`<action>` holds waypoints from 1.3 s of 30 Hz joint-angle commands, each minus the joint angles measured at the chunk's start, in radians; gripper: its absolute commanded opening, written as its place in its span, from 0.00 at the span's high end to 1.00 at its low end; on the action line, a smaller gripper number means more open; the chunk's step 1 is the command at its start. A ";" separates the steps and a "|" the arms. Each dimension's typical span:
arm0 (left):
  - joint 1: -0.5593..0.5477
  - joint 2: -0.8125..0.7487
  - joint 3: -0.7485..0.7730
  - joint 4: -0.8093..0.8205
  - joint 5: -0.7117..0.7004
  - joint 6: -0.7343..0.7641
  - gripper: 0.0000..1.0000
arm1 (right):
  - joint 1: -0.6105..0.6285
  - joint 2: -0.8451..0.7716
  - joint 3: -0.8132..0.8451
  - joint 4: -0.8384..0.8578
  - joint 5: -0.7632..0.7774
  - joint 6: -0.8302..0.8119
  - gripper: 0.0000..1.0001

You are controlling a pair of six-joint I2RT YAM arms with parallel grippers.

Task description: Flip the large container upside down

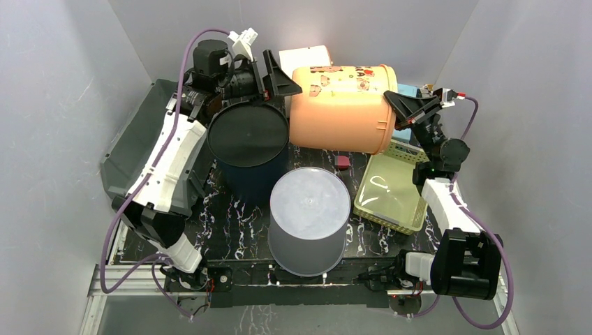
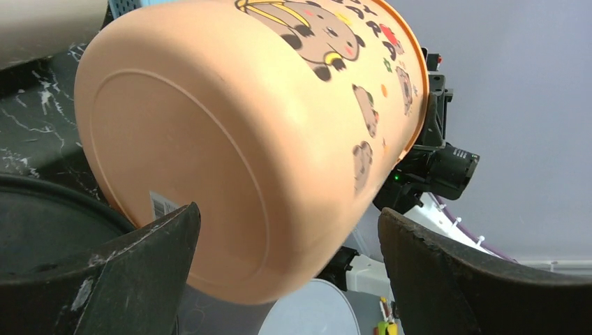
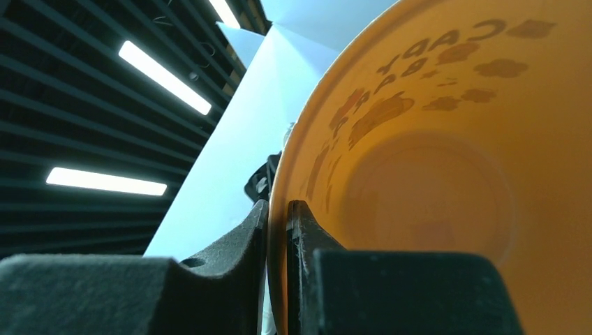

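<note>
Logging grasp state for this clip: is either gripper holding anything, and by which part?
The right gripper pinches the orange bucket by its rim, one finger inside, one outside. The left gripper is open near the bucket's base, holding nothing.

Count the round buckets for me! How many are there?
3. The orange bucket is held up on its side in the air, its rim pinched by the right gripper. The dark bucket stands left of centre. The grey bucket stands near the front. More could hide behind them.
</note>
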 commanded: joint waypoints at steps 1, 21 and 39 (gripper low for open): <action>0.002 0.009 -0.026 0.111 0.100 -0.067 0.02 | 0.003 -0.016 0.005 0.215 0.034 0.100 1.00; -0.122 0.087 -0.079 0.347 0.139 -0.189 0.02 | 0.004 -0.013 -0.168 0.032 -0.048 -0.045 1.00; -0.144 0.240 -0.002 0.378 0.162 -0.199 0.02 | 0.003 0.097 -0.293 -0.259 -0.166 -0.393 0.99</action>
